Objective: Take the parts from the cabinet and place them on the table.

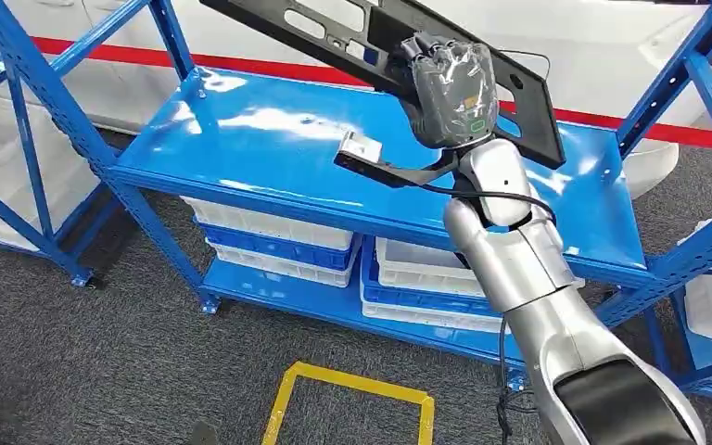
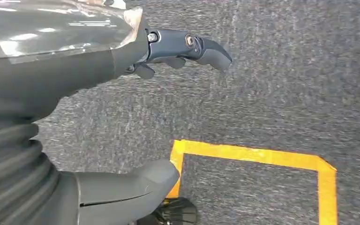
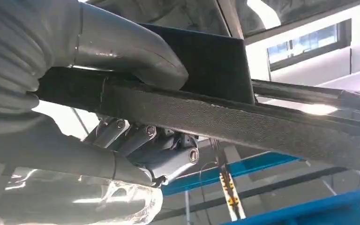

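Upper centre of head view: right hand (image 1: 451,88) grips a long black panel part (image 1: 334,32), held clear above the blue cabinet shelf (image 1: 241,125), so pickup looks done; next move prob. calls for a turn toward the table w/o clipping the uprights. Left hand (image 2: 122,117) hangs over carpet, fingers apart, holding nothing. Part's far end cut off at frame top.

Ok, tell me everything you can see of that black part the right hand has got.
The black part is a long, flat panel, plastic-looking, with slot cutouts along it. It is tilted and raised above the blue shelf, apparently clear of its surface. The right hand grips it mid-length; in the right wrist view the thumb presses one face and the fingers curl under the textured edge.
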